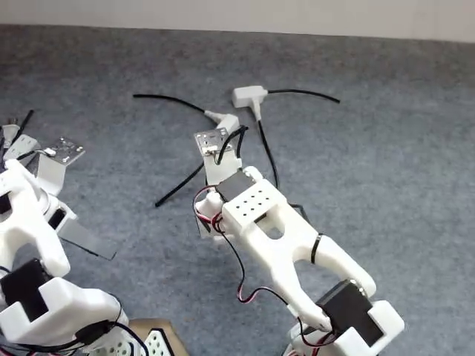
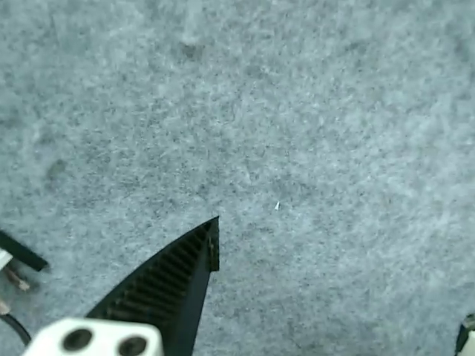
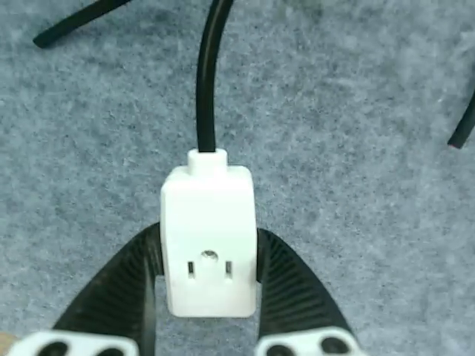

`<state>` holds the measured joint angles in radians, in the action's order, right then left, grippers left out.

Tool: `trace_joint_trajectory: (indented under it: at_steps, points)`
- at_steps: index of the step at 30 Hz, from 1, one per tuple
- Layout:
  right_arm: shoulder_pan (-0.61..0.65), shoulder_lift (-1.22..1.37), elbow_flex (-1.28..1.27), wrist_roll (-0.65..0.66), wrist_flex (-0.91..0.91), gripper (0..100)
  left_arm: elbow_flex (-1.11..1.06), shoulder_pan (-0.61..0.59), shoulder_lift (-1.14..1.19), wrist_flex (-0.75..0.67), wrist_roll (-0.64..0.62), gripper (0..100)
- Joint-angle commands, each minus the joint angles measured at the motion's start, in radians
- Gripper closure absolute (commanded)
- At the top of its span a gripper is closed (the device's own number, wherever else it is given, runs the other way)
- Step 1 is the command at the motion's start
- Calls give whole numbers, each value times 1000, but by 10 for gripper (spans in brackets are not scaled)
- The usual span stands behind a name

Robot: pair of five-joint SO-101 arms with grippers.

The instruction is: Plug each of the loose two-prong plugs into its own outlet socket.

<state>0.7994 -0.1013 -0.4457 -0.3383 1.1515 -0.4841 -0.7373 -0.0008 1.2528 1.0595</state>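
so the right gripper [image 3: 208, 241] has its fingers closed on the sides of the white outlet socket [image 3: 208, 222], pinching the block across its width. that grip leaves the slotted face bare and pointing back at the wrist camera, which i'd guess is the whole point: a plug needs a clear way in. the socket's black cord [image 3: 206, 74] runs straight off the far end of it, away from the arm.

in the high view two plugs already pushed into their own sockets lie on the grey carpet [image 2: 297, 111] beyond the socket. the angled plug [image 1: 224, 119] is well past it, with a clear gap between, with its cable trailing off to the side. the t-shaped plug [image 1: 249, 95] is a bit further out.

the left gripper [image 1: 43, 150] is well apart from the socket, off on the near left side of the carpet. its fingers [image 2: 174, 285] are spread wide and hold nothing, so probably it's meant to fetch a plug while the right one steadies the socket.
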Motion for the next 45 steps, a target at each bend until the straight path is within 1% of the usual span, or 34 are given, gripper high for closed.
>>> trace_joint_trajectory:
  at_steps: [1,2,4,8,11,14,17,19,22,25,28,30,33,35,37,40,42,45]
  points:
    - [81,-8,48,64,13,949,2,42,-42,-6,-9,325]
    - [113,-8,48,104,18,908,2,51,-42,-6,-11,325]
    - [150,-18,47,126,21,805,2,61,-42,-2,-11,325]
    - [143,-19,53,180,45,601,2,62,-42,2,-11,325]
    - [110,-21,77,149,74,480,2,70,-42,2,-11,325]
    - [74,-21,116,121,97,413,1,88,-42,2,-11,325]
    - [-15,-21,117,124,119,409,-31,122,-42,3,-12,325]
    - [-127,-10,94,199,125,409,-71,174,-42,3,-12,325]
    - [-289,-30,-8,307,119,409,-116,286,-53,3,-46,325]
    - [-401,-108,-90,400,81,409,-84,406,-54,3,-118,325]
    - [-489,-237,-203,416,-18,409,-68,533,-114,-3,-124,325]
    - [-501,-314,-300,416,-93,409,-71,607,-202,-3,-117,325]
    - [-504,-374,-426,419,-163,409,-122,679,-367,-6,-54,325]
    - [-506,-369,-437,446,-163,409,-157,697,-461,-15,-38,325]
    - [-503,-340,-437,453,-163,409,-194,704,-521,-60,-40,325]
    - [-503,-275,-433,453,-159,409,-245,731,-506,-81,-20,325]
    - [-498,-231,-432,453,-159,409,-286,774,-464,-75,46,326]
    - [-484,-176,-406,453,-157,409,-329,832,-400,-75,222,326]
